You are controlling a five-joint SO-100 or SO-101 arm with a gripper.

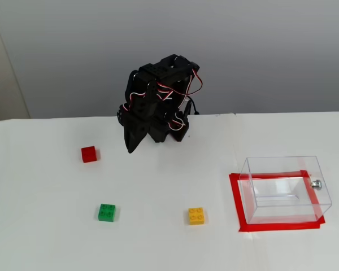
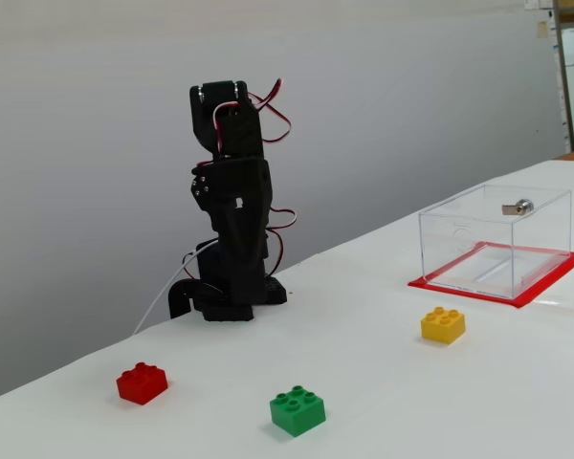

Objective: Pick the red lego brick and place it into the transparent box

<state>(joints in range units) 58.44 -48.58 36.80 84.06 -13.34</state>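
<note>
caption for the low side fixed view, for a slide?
Folded SO-100 arm behind red lego brick, green brick and yellow brick; empty transparent box at right.

Red lego brick (image 2: pixel 142 382): glossy smooth plastic. Transparent box (image 1: pixel 285 189): clear thin plastic, shiny metal knob (image 1: pixel 316 183). Counter (image 1: pixel 158 237): matt white. Arm (image 2: pixel 231 220): matt black plastic. Red tape (image 1: pixel 278 227): smooth, slight sheen.
</note>
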